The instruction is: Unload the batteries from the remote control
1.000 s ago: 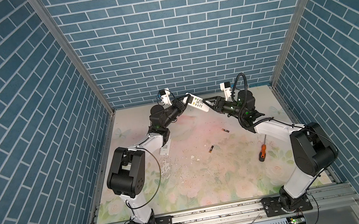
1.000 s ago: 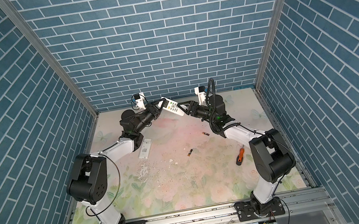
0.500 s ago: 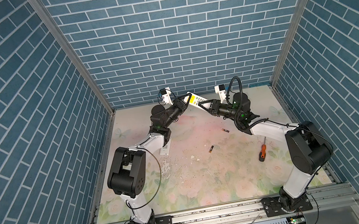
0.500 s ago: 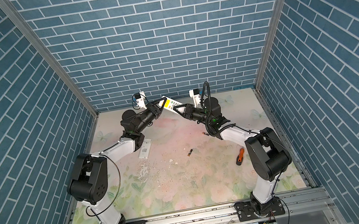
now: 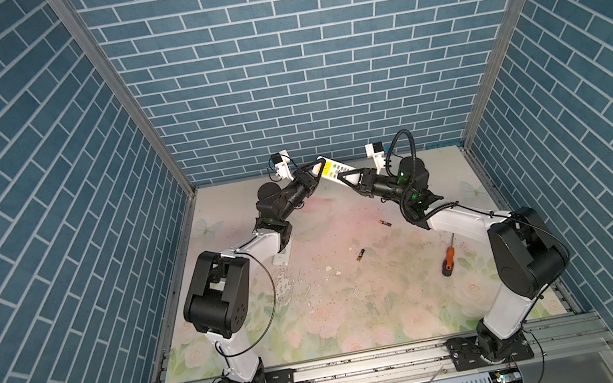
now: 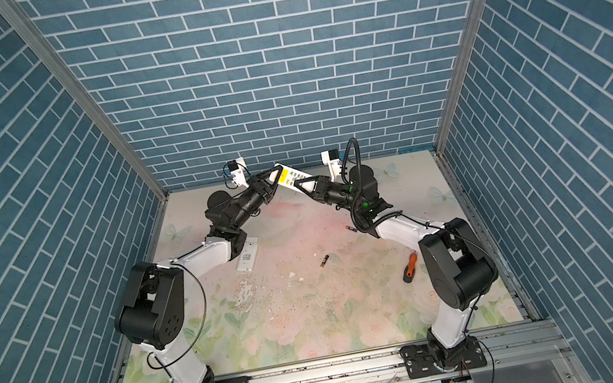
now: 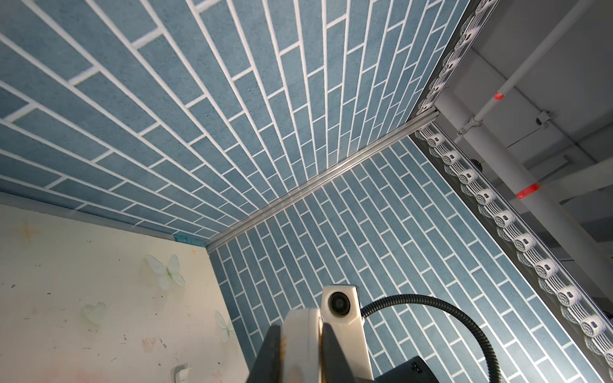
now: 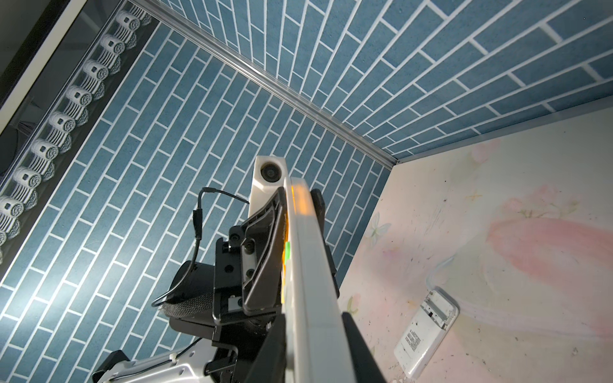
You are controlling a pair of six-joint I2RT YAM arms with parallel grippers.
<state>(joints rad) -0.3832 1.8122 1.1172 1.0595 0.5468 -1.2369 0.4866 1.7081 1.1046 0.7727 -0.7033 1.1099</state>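
The white remote control (image 5: 335,171) (image 6: 291,176) is held in the air near the back wall, well above the floral tabletop (image 5: 359,318), and is tilted with its higher end toward the left arm. A lit yellow screen is seen on its face in both top views.

The left gripper (image 5: 318,166) (image 6: 275,172) is clamped on the higher end. In the left wrist view the remote's edge (image 7: 300,345) is seen pressed between the two dark fingers (image 7: 272,354).

The right gripper (image 5: 344,177) (image 6: 300,183) is closed on the lower end. In the right wrist view the remote (image 8: 311,282) is flanked tightly by both fingers (image 8: 356,345), with no gap seen on either side. The remote is thus gripped from both ends at once.

Two batteries are found loose on the tabletop, apart from each other. One battery (image 5: 384,223) (image 6: 350,228) lies just beside the right arm's forearm, and a second battery (image 5: 361,254) (image 6: 324,260) lies nearer the middle. Both are black with copper-coloured ends.

Cells are still inside the held remote, since its screen is lit.

A second white remote with a printed label lies face down beneath the left arm. An orange-handled screwdriver (image 5: 447,260) (image 6: 410,268) lies beside the right arm.
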